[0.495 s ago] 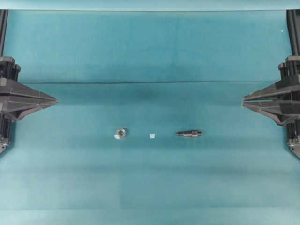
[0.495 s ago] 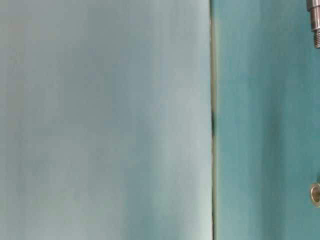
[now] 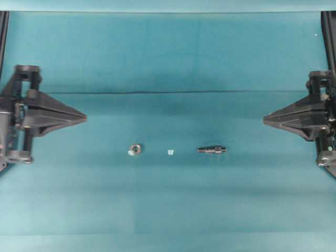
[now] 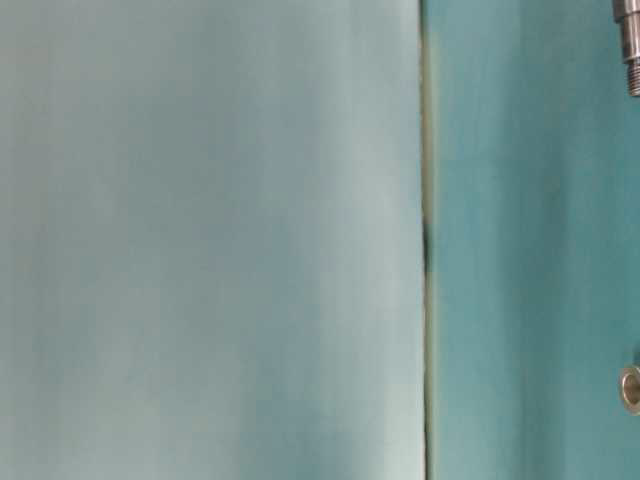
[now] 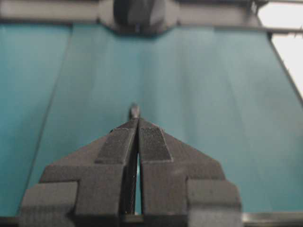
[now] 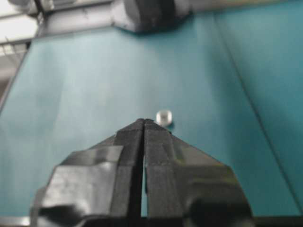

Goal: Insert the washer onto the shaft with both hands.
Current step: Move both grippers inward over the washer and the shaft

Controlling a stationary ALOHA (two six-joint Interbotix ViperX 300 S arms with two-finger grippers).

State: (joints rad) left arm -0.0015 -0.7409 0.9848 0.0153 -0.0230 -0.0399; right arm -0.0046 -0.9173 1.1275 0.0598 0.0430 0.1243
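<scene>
Cloth (image 3: 168,58), smooth and teal, covers the table. Two black grippers with pointed, ribbed triangular fingers face each other level across it, left gripper (image 3: 84,118) and right gripper (image 3: 265,120), both pinched shut on nothing. Between them lie the stepped grey shaft (image 3: 211,150), lengthwise left-right with its narrow end leftward, and the small silvery washer (image 3: 134,149), well apart.

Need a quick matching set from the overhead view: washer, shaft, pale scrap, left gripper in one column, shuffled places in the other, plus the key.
1. washer
2. shaft
3. pale scrap
4. left gripper

A. middle of the three-item row
B. left edge, jaws shut, pointing toward centre
C. right end of the row, lying flat
D. left end of the row, flat on the cloth

Pairs: 1-D, 2-C, 3-A, 4-B
</scene>
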